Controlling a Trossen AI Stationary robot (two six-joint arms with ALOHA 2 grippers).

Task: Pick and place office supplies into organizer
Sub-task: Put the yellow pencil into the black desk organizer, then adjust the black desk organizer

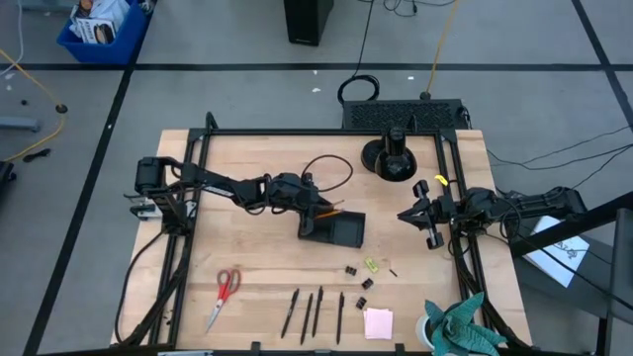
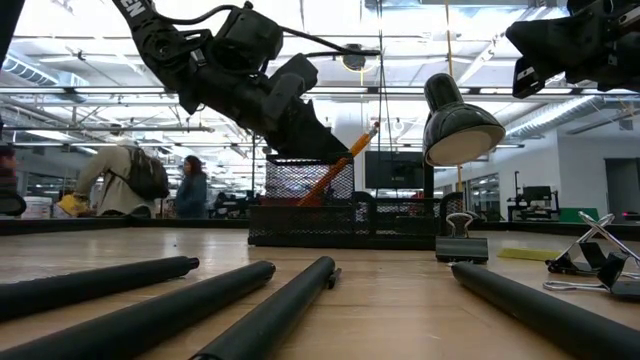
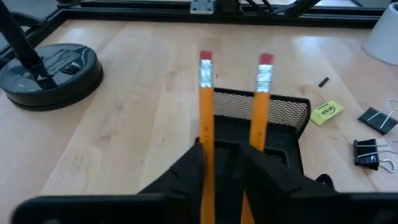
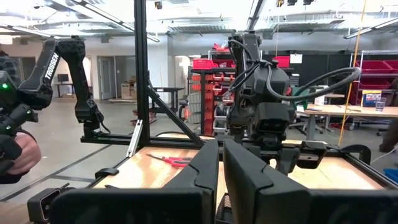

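Note:
My left gripper (image 1: 315, 210) (image 3: 227, 177) hovers open over the black mesh organizer (image 1: 341, 232) (image 3: 277, 112) near the table's middle, slanting down from the left. Two orange pencils (image 3: 206, 106) (image 3: 261, 102) pass up between its fingers, erasers up and away. In the low view the one pencil (image 2: 352, 152) that shows slants, its lower end down inside the organizer (image 2: 340, 225). My right gripper (image 1: 406, 213) (image 4: 221, 171) waits shut in the air to the organizer's right, holding nothing. My left gripper has both pencils between its fingers, one beside each inner face (image 3: 200, 168), with a gap between the two pencils. Whether the fingers touch them, I cannot tell. The pencils' lower ends (image 2: 308, 197) are inside the organizer.
Along the near edge lie red-handled scissors (image 1: 226, 292), several black pens (image 1: 315, 314), binder clips (image 1: 358, 277), a yellow-green piece (image 1: 372, 265) and a pink pad (image 1: 378, 322). A teal plant (image 1: 460, 326) sits at the near right corner. The round stand base (image 1: 389, 158) is behind the organizer.

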